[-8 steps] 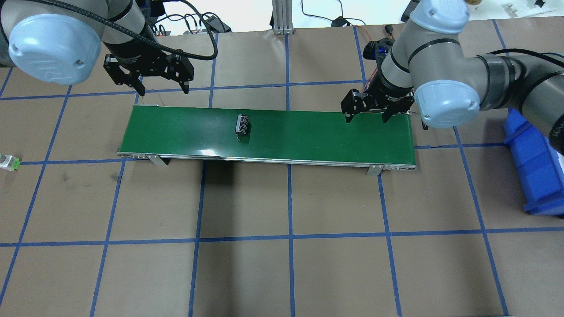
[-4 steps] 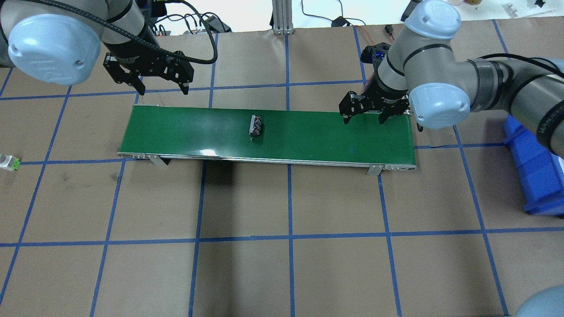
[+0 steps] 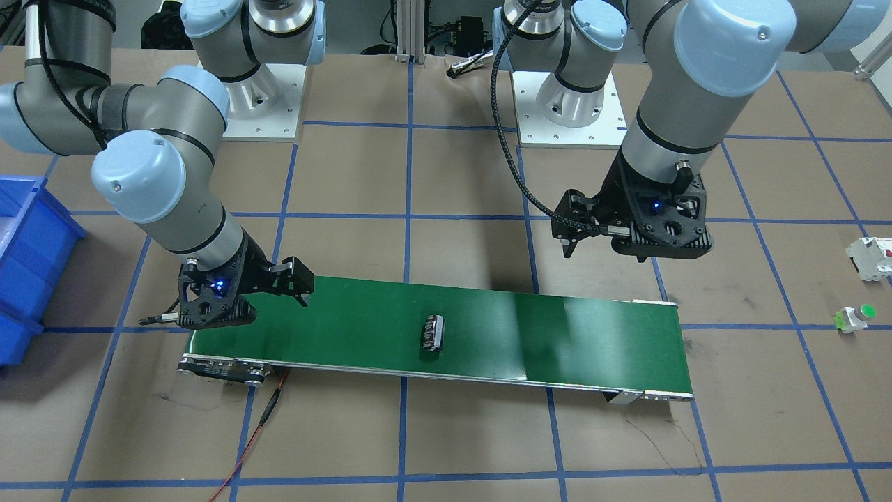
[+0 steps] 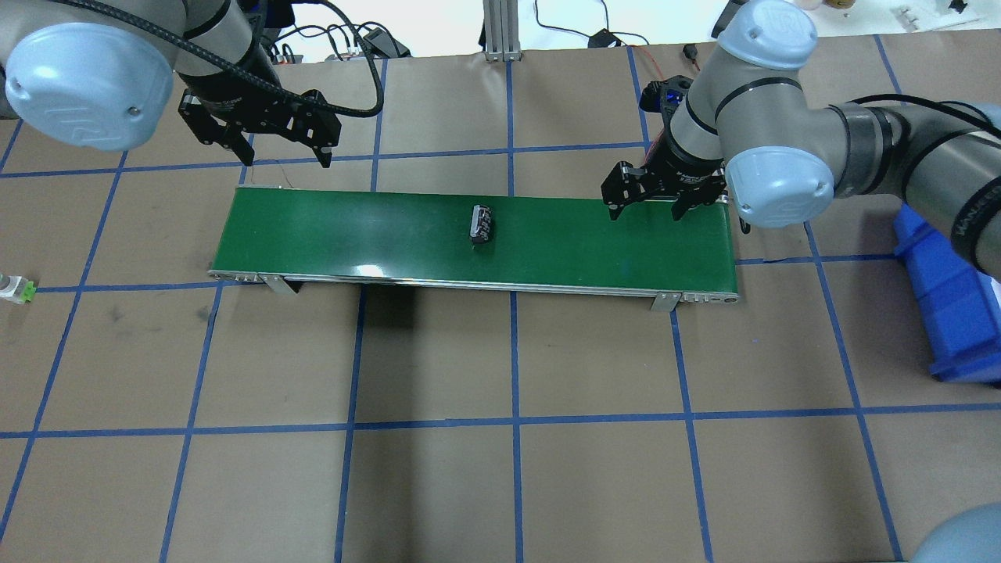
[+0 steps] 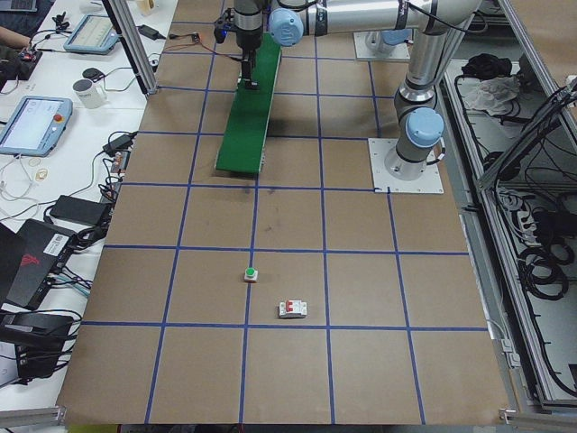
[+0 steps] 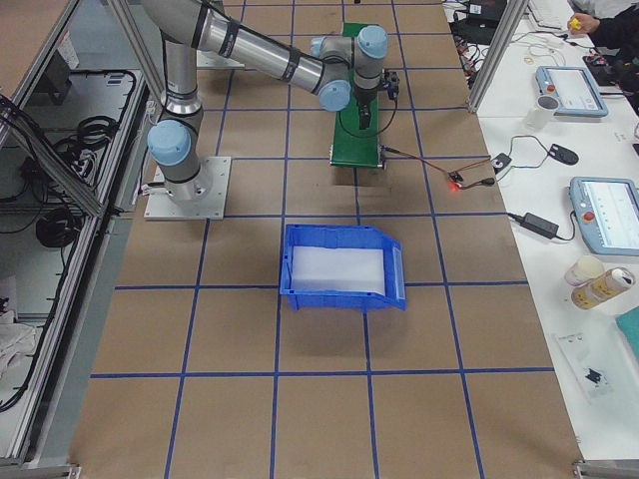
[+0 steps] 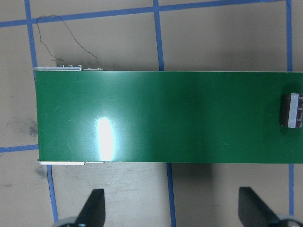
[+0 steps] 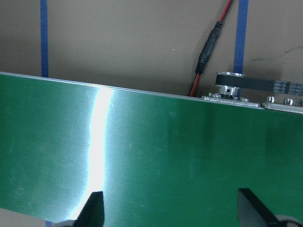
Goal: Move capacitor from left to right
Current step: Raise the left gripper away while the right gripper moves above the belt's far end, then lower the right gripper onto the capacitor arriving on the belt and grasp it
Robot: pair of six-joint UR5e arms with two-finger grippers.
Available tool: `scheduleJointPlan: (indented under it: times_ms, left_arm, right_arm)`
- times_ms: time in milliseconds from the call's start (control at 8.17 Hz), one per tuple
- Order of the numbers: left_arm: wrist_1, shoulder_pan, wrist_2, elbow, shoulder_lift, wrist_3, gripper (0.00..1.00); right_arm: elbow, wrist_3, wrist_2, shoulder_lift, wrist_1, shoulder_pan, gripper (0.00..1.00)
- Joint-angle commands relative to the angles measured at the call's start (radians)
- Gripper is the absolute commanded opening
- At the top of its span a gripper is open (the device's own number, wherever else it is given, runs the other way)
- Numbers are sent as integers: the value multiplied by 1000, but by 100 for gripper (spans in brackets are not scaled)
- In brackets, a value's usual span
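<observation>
The capacitor (image 4: 481, 224), a small dark cylinder with pale stripes, lies on its side near the middle of the green conveyor belt (image 4: 352, 234). It also shows in the front view (image 3: 433, 332) and at the right edge of the left wrist view (image 7: 292, 109). My left gripper (image 4: 283, 156) is open and empty, hovering high over the left part of the belt, well left of the capacitor. My right gripper (image 4: 646, 211) is open and empty over the belt's far edge near its right end, to the right of the capacitor. The right wrist view shows only bare belt (image 8: 189, 156) between the fingers.
A blue bin (image 4: 950, 305) stands on the table to the right of the belt. A white block with a red mark (image 3: 871, 258) and a green-capped button (image 3: 856, 317) lie on the table past the belt's left end. A red cable (image 3: 258, 425) leaves the belt's right end.
The capacitor has travelled to the right along the belt, from left of centre toward the middle. My right gripper shifted slightly left, then held still; my left gripper barely moved.
</observation>
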Motion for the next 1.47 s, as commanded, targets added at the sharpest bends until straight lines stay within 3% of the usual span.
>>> scheduleJointPlan:
  times_ms: [0,857,1102,1347]
  left_arm:
    - [-8,1,2,2,3,-5,100]
    - [-83,7,2,3,37,-71,100]
    - [-88,7,0,3,42,-88,100]
    - [-88,7,0,2,43,-88,100]
  right_arm:
    - [1,1,-3,0,1,1,100]
    - [1,116,3,25,-11,16,100]
    - [4,127,67,25,-11,22,100]
    - [2,209,68,34,-14,66,100]
